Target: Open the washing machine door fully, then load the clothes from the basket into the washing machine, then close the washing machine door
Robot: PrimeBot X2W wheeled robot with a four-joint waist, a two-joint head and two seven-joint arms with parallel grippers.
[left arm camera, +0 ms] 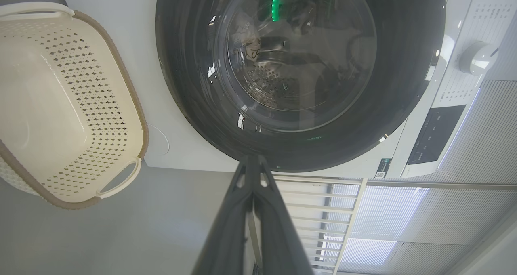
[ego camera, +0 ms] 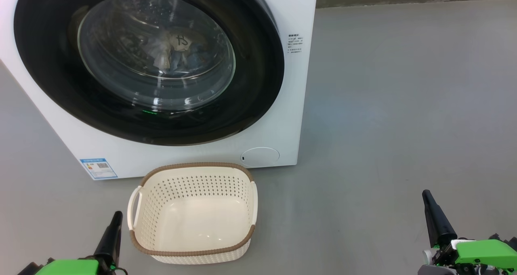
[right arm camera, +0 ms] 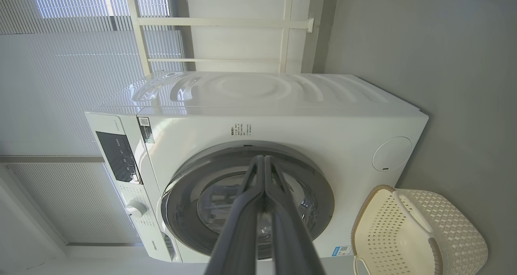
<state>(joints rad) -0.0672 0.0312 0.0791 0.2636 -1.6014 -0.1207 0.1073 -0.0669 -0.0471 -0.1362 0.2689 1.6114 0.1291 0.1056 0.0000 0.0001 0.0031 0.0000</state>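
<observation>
As washing machine door (ego camera: 149, 61) sits shut | left claw (ego camera: 118, 214), right claw (ego camera: 425, 193) together | basket (ego camera: 194, 164) rim near it | open floor (ego camera: 383, 105) right

One washing machine (ego camera: 282, 141), one door (ego camera: 260, 77), one basket (ego camera: 194, 165), one left end effector (ego camera: 117, 215), one right end effector (ego camera: 426, 194).

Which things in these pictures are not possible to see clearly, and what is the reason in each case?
The clothes, head view: behind the washing machine door; reflections on its glass blur them, so their number is unclear.
The washing machine, head view: its top is cut off by the upper edge.
The blue sticker, head view: print too small to read.
The basket, right wrist view: lower part cut off by the bottom edge.
</observation>
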